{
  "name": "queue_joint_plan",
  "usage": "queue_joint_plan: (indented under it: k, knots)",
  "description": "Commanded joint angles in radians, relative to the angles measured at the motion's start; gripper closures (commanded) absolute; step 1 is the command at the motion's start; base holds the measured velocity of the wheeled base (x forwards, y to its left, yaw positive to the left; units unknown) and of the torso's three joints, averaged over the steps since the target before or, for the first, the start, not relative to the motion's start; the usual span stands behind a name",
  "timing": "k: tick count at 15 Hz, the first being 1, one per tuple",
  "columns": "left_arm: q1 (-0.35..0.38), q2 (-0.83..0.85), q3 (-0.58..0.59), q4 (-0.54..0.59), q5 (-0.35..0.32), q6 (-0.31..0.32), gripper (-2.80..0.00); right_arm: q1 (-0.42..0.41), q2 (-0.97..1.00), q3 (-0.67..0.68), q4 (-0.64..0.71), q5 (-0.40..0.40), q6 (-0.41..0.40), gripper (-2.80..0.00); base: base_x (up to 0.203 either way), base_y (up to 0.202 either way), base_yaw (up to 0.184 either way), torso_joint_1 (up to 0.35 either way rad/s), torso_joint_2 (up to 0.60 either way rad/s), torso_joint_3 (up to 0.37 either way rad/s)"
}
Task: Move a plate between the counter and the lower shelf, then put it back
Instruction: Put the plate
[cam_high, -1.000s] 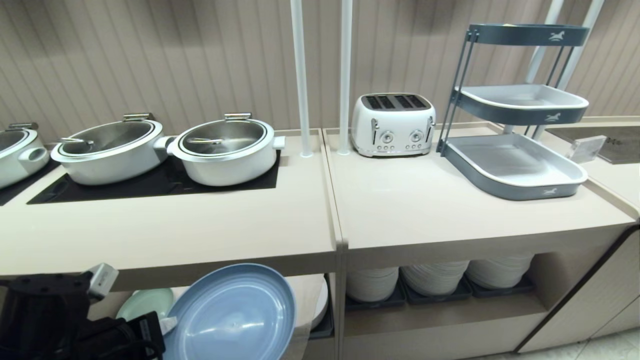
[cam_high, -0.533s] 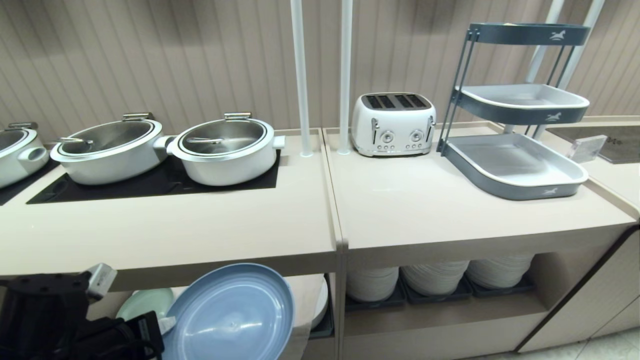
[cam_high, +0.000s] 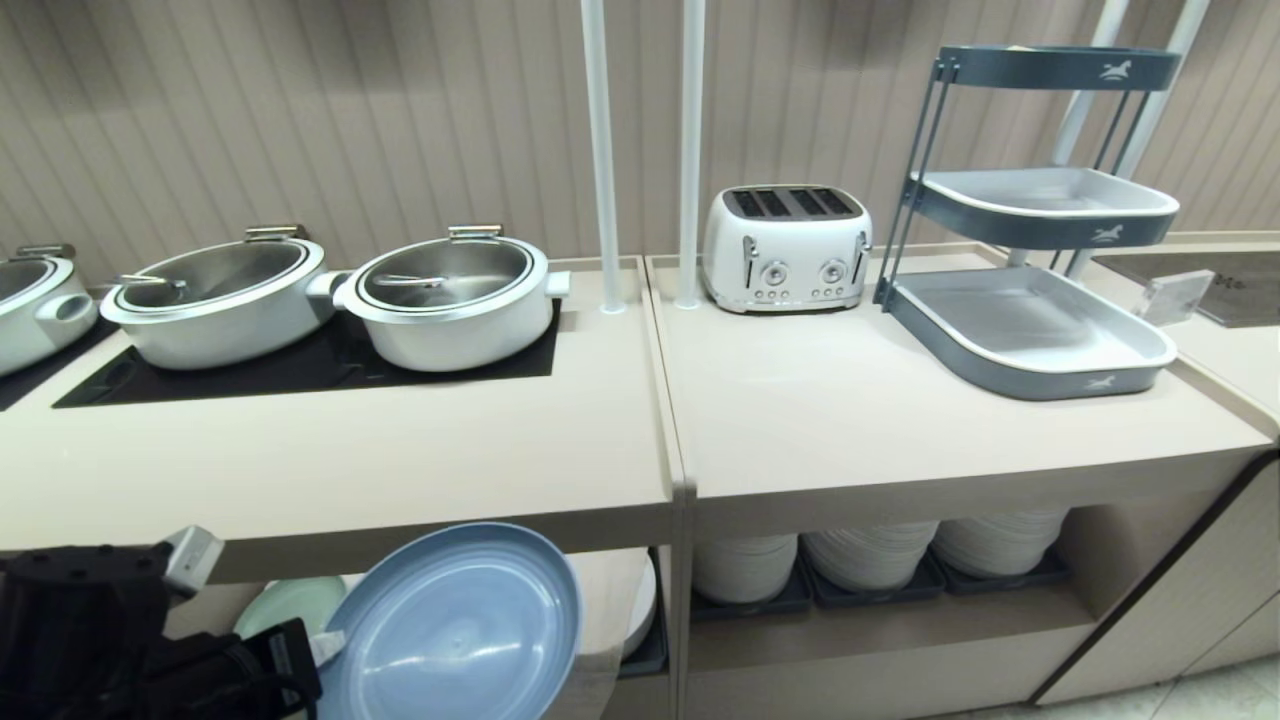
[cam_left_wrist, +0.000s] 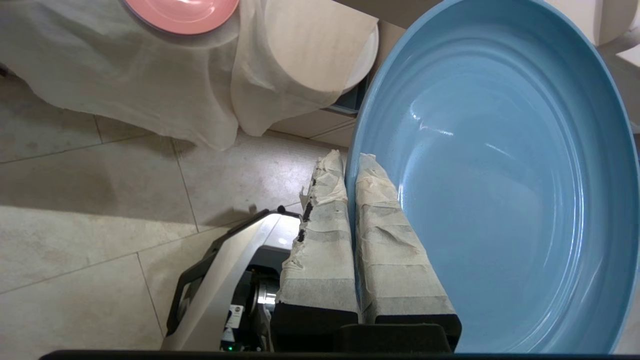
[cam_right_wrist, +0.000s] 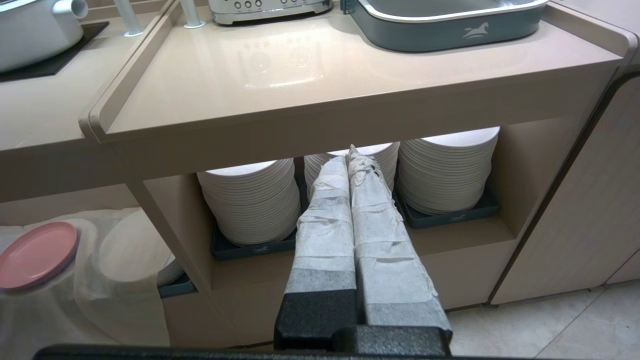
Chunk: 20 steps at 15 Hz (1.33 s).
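The light-blue plate (cam_high: 455, 625) hangs tilted in front of the lower shelf (cam_high: 610, 600), below the counter's (cam_high: 350, 470) front edge. My left gripper (cam_left_wrist: 350, 160) is shut on the plate's (cam_left_wrist: 500, 175) rim, one taped finger inside the plate and one outside; in the head view it is at the bottom left (cam_high: 325, 645). The white cloth (cam_left_wrist: 150, 95) drapes over the shelf's contents. My right gripper (cam_right_wrist: 350, 152) is shut on nothing, parked low in front of the recess with the white plate stacks (cam_right_wrist: 252, 202).
A mint-green plate (cam_high: 290, 603) and a pink plate (cam_left_wrist: 182, 15) lie in the lower shelf. White pots (cam_high: 445, 295) sit on the black cooktop (cam_high: 300, 375). A toaster (cam_high: 785, 247) and a grey tiered tray rack (cam_high: 1030, 320) stand on the right counter.
The blue plate and my left gripper have drifted slightly left and up. The right arm has not moved.
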Motion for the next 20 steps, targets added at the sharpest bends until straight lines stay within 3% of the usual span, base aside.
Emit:
queue_joint_plan:
  k: [1, 17, 20]
  knots:
    - [0.010, -0.003, 0.000, -0.002, 0.001, -0.004, 0.00, 0.000, 0.000, 0.000, 0.000, 0.000, 0.001, 0.00, 0.000, 0.000, 0.000, 0.000, 0.00, 0.000]
    - [0.021, -0.006, 0.001, -0.001, 0.002, -0.004, 0.00, 0.000, 0.000, 0.000, 0.000, 0.000, 0.001, 0.00, 0.000, 0.000, 0.000, 0.000, 0.00, 0.000]
    - [0.021, -0.011, 0.001, -0.001, 0.007, -0.029, 0.00, 0.000, 0.000, 0.000, 0.000, 0.000, 0.001, 0.00, 0.000, 0.000, 0.000, 0.000, 0.00, 0.000]
